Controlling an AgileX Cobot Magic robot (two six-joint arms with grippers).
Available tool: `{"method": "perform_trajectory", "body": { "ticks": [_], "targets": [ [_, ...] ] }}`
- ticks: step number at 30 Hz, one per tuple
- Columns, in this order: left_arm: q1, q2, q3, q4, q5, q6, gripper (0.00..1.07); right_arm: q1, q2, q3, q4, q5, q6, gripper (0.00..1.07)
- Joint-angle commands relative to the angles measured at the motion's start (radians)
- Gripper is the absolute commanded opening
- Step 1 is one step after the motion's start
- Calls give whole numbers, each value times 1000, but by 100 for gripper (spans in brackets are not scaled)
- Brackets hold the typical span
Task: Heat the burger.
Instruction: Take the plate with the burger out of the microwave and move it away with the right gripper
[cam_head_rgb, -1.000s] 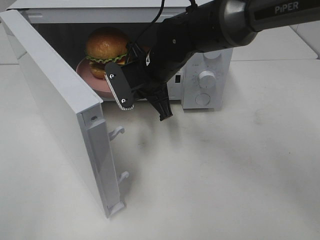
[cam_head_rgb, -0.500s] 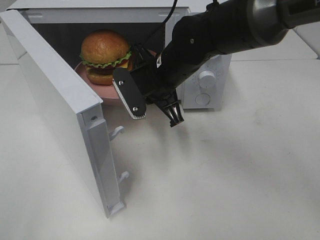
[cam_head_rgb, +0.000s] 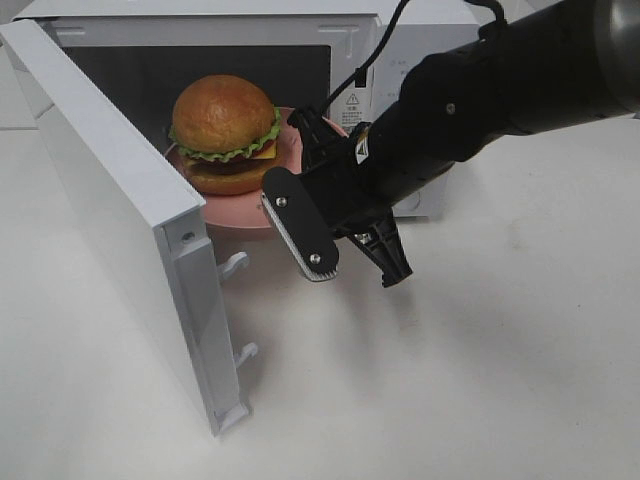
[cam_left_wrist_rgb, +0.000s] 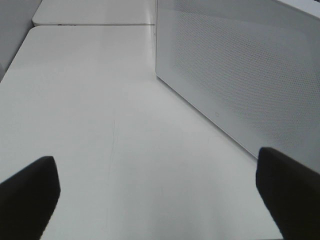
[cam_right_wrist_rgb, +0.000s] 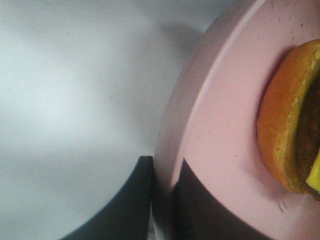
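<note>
Your right gripper (cam_right_wrist_rgb: 162, 200) is pinched nearly closed on the rim of the pink plate (cam_head_rgb: 235, 212); in the right wrist view you can see the two dark fingers (cam_right_wrist_rgb: 127, 200) sandwiching the plate's edge, one on each side. The burger (cam_head_rgb: 225, 132) sits upright on that plate, its lower bun, dark patty and a corner of yellow cheese just visible in the wrist view. From the high camera, you can see the plate and burger at the mouth of the white microwave (cam_head_rgb: 200, 40), with the near edge of the plate reaching out past the opening; whether the plate rests on the microwave floor or hangs from your grip cannot be told. The microwave door (cam_head_rgb: 120, 220) stands swung wide open toward the camera on the left of the view, its two white latch hooks pointing out over the white table (cam_head_rgb: 450, 380). Your right arm (cam_head_rgb: 480, 100) comes in from the right, crossing in front of the microwave's control panel. Your left gripper (cam_left_wrist_rgb: 160, 200) is spread wide and holds nothing; its two dark fingertips (cam_left_wrist_rgb: 27, 195) frame the bare tabletop, with the perforated white side of the microwave close by.
</note>
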Motion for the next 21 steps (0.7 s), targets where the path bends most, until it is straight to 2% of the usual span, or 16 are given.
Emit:
{"method": "perform_trajectory", "body": {
  "ticks": [1, 4, 6, 21],
  "targets": [
    [-7, -7, 3, -7, 2, -9, 100, -11, -75, 49, 6, -77, 15, 0],
    [-7, -7, 3, -7, 2, -9, 100, -11, -87, 63, 4, -77, 15, 0],
    [-7, -7, 3, -7, 2, -9, 100, -11, -134, 118, 0, -86, 15, 0],
    [-7, -7, 3, -7, 2, -9, 100, -11, -319, 292, -1, -90, 15, 0]
  ]
}}
